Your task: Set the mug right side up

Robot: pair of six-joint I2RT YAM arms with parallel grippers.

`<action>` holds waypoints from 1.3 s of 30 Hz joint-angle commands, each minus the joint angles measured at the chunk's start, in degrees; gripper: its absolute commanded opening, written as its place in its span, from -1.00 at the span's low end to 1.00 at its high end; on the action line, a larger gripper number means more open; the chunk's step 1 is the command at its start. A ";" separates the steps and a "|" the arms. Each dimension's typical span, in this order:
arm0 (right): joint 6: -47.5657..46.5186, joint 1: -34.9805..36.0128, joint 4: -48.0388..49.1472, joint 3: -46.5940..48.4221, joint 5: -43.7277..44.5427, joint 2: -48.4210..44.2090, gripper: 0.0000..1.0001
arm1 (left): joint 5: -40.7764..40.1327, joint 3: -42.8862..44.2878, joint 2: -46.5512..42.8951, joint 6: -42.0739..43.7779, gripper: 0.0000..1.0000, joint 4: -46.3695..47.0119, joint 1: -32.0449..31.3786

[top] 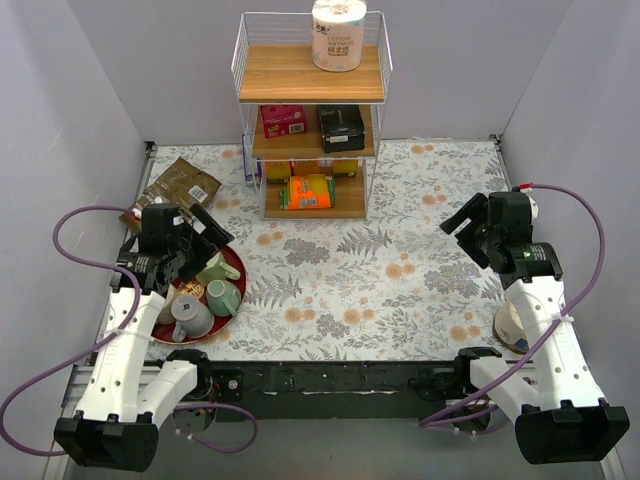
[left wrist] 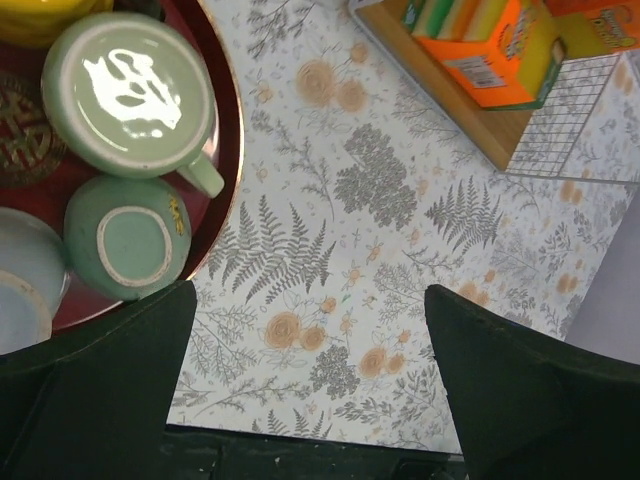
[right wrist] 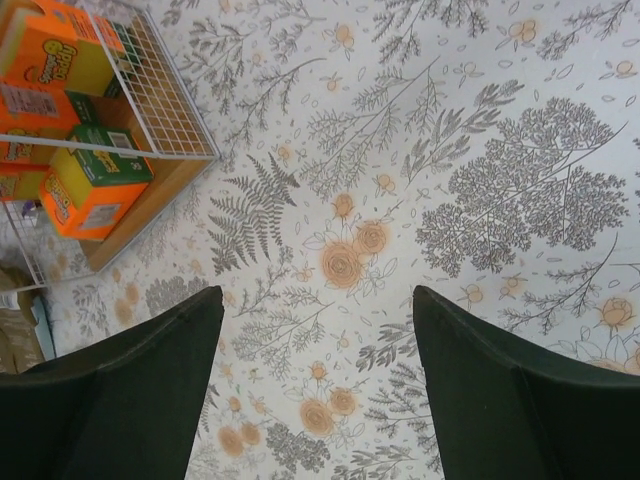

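The handled green mug [left wrist: 135, 95] and the smaller green mug [left wrist: 130, 240] both stood mouth-down inside the red tray [left wrist: 218, 55]. Their foot rings faced up and their long axes were vertical. Which one the task meant could not be settled. The handle pointed toward the tray's rim. Inverted storage was judged the likely reason. The left fingers [left wrist: 90, 390] were spread wide and empty above that rim, judged ready for a grasp. The right fingers [right wrist: 110, 390] were spread and empty over the desk [right wrist: 400, 150], well apart from the tray.
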 commanded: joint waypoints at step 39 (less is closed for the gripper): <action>3.77 3.73 4.47 -10.77 -5.04 1.81 0.15 | -14.34 -12.94 7.84 -14.03 0.06 -8.88 -11.22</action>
